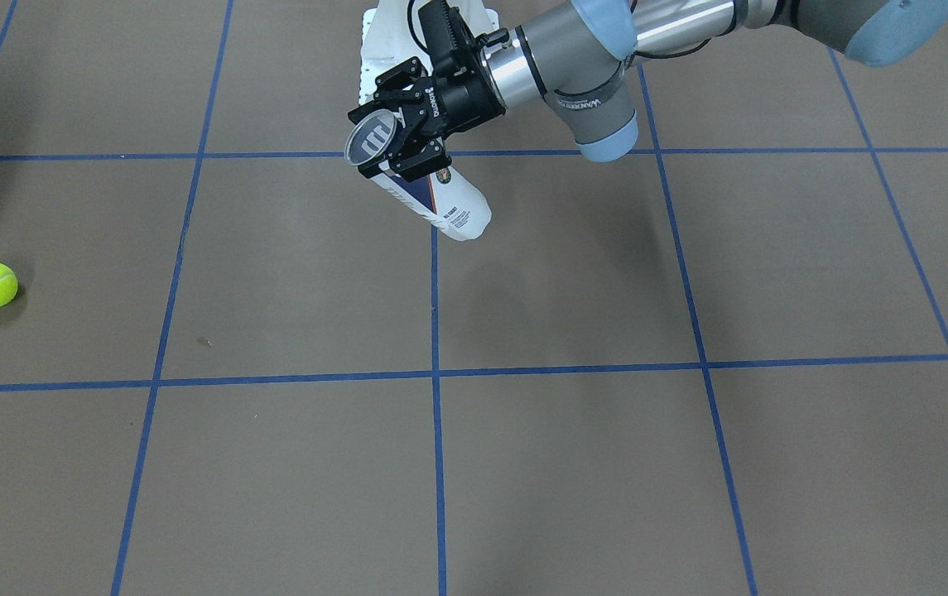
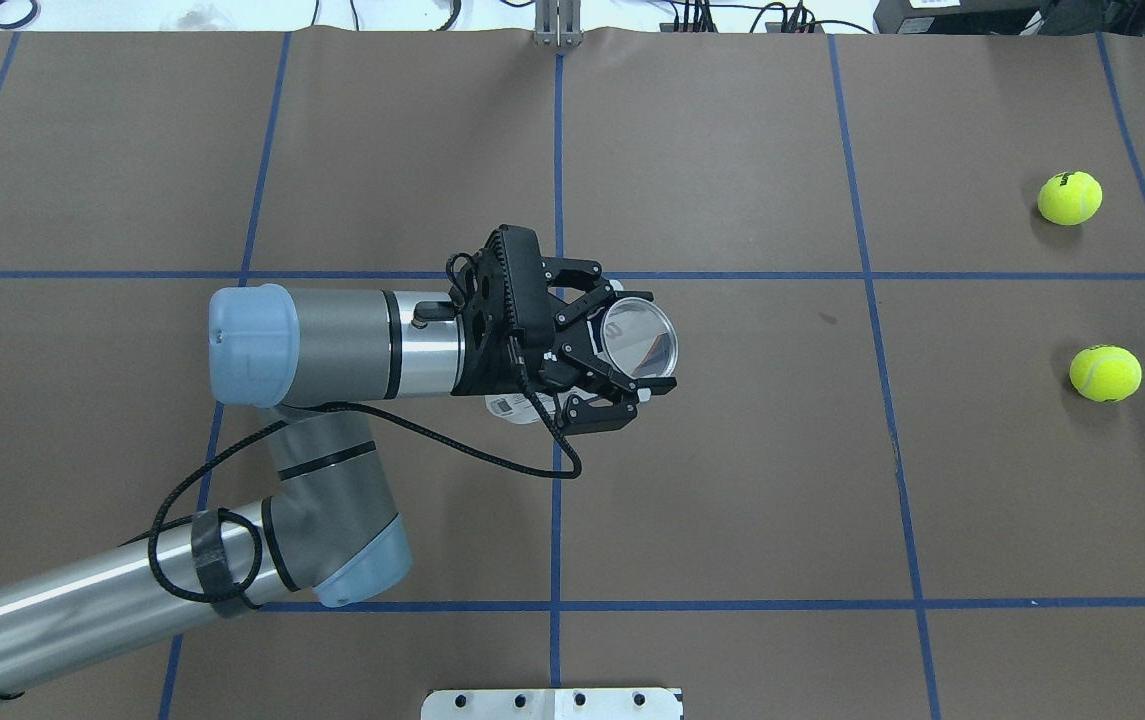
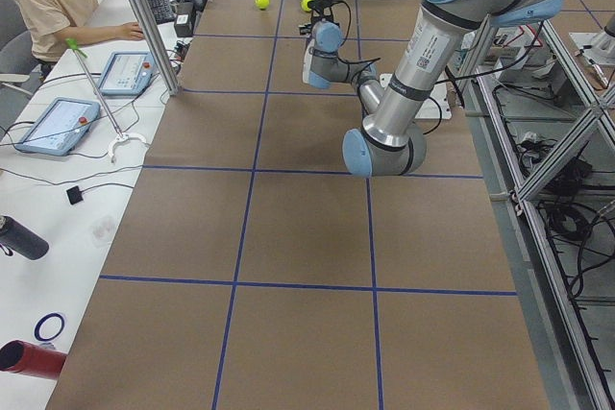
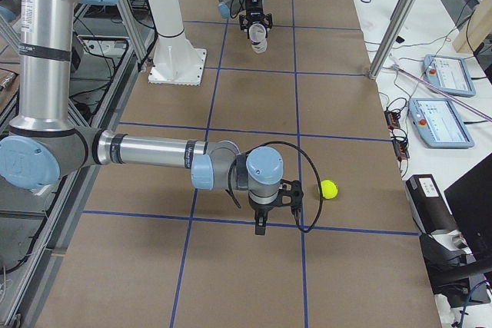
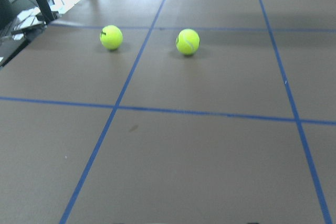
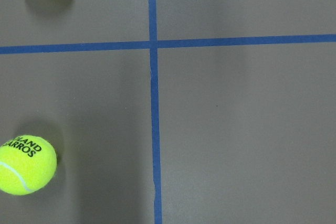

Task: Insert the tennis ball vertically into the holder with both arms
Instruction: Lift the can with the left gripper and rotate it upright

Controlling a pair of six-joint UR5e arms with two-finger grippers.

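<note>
My left gripper (image 2: 635,340) is shut on the holder (image 2: 644,328), a clear can with a white and navy label (image 1: 447,205). It grips the can near its rim and holds it above the table's middle, open mouth up. Two yellow tennis balls (image 2: 1069,197) (image 2: 1105,373) lie on the table far to the right; they also show in the left wrist view (image 5: 187,41) and the right wrist view (image 6: 23,163). My right gripper (image 4: 261,219) points down close to one ball (image 4: 329,188). It shows only in the exterior right view, and it is open.
A white flanged pedestal (image 2: 552,703) stands at the robot's edge of the table. Blue tape lines grid the brown surface. An operator (image 3: 58,2) sits at a side table with tablets.
</note>
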